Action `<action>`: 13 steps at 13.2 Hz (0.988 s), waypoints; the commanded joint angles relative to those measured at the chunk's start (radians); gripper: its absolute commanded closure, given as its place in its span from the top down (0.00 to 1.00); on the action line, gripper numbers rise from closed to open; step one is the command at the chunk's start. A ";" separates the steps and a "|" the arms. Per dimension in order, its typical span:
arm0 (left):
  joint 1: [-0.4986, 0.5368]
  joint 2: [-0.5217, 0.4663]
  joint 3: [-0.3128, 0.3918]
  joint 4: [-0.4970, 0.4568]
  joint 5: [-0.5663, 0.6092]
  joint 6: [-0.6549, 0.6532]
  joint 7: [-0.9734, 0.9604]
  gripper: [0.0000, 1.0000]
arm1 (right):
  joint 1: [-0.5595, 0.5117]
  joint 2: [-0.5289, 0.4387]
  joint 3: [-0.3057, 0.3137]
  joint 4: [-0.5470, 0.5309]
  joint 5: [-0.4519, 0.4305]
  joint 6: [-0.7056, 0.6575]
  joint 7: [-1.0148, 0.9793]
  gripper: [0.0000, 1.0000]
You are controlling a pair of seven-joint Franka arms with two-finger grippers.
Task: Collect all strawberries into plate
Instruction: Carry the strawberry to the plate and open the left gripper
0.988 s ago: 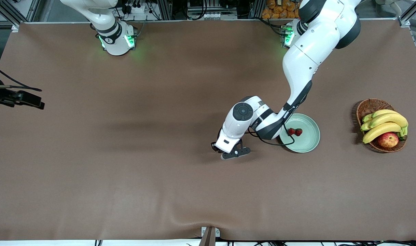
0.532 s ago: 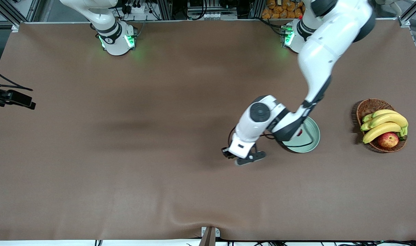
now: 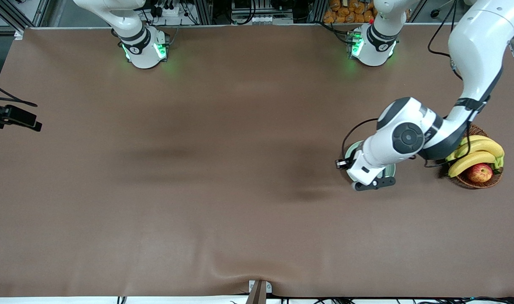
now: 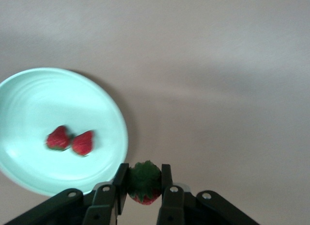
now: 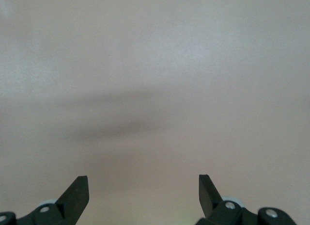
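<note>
- My left gripper (image 4: pixel 144 186) is clamped on a strawberry (image 4: pixel 144 182), leafy cap showing, in the air just over the rim of the mint-green plate (image 4: pixel 29 84).
- Two strawberries (image 4: pixel 70 140) already lie side by side in the plate.
- This looks like the last delivery; next I should move over the plate's middle, lower, and release.
- My right gripper (image 5: pixel 144 192) waits spread wide and empty over bare table.
</note>
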 commanded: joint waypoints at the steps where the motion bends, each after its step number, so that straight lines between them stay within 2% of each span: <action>1: -0.002 -0.034 0.010 -0.036 0.076 -0.078 0.002 0.08 | 0.009 -0.019 -0.010 -0.023 0.011 -0.010 -0.015 1.00; 4: -0.005 -0.020 0.066 -0.062 0.177 -0.083 0.010 0.10 | 0.010 -0.020 -0.010 -0.033 0.007 -0.027 -0.014 1.00; 6: -0.007 0.002 0.089 -0.061 0.222 -0.071 0.019 0.17 | 0.007 -0.022 -0.010 -0.030 0.005 -0.047 -0.012 1.00; 7: -0.010 0.012 0.103 -0.058 0.234 -0.054 0.019 0.31 | 0.003 -0.020 -0.010 -0.029 0.005 -0.047 -0.012 1.00; 9: -0.017 0.025 0.135 -0.056 0.240 -0.006 0.019 0.71 | 0.003 -0.017 -0.010 -0.027 0.004 -0.049 -0.011 1.00; 10: -0.021 0.026 0.146 -0.056 0.240 0.017 0.019 0.95 | 0.004 -0.016 -0.010 -0.027 0.003 -0.047 -0.008 1.00; 11: -0.021 0.031 0.152 -0.052 0.240 0.031 0.019 1.00 | 0.001 -0.013 -0.010 -0.027 0.007 -0.044 -0.005 1.00; 13: -0.021 0.031 0.156 -0.041 0.240 0.032 0.027 1.00 | -0.034 -0.013 0.021 -0.027 0.010 -0.044 -0.006 1.00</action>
